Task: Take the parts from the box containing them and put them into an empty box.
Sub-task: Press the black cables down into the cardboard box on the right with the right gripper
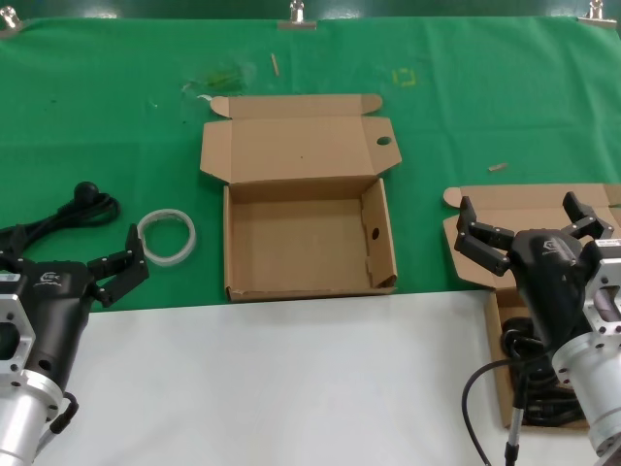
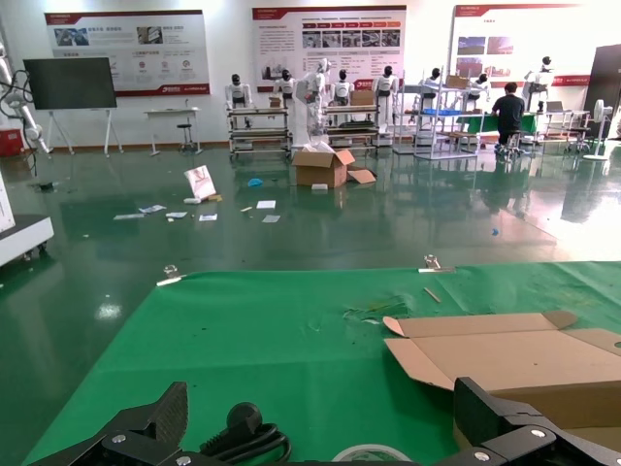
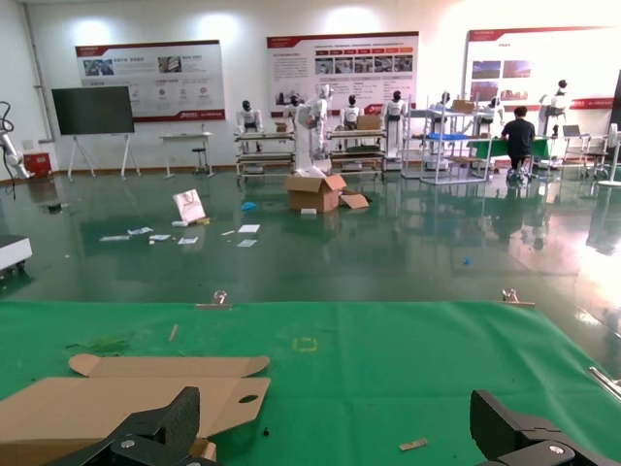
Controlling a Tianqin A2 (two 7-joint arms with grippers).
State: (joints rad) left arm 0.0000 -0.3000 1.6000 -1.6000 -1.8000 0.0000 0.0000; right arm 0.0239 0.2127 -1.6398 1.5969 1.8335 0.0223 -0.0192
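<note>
Both my arms sit low at the near edge, over the white strip of the table (image 1: 291, 379). My right gripper (image 1: 529, 225) hovers above the box containing them (image 1: 505, 209), fingers spread wide and holding nothing; its lid lies back on the green cloth (image 1: 116, 107) and my own forearm hides most of the tray. The parts (image 1: 529, 349), black cable bundles, show only in bits beside and under my wrist, so I cannot count them or see how they lie. An empty box (image 1: 301, 233) stands open mid-table, lid with its round hole folded back, floor bare, well apart from my right hand. My left gripper (image 1: 121, 272) rests at the left, fingers also spread and empty, just beside a white tubing ring (image 1: 167, 236); a black corded plug (image 1: 89, 199) lies on the cloth behind it. Judgement: nothing has been moved across yet, and the step in hand is the first pick. To do it well I would drop the right hand straight into the tray, keep clear of the side walls, close across the thick middle of one bundle and not a loose loop, lift until it clears the rim, then carry left. Glossy cord may slip or drag a neighbour up; a slow lift should show that.
</note>
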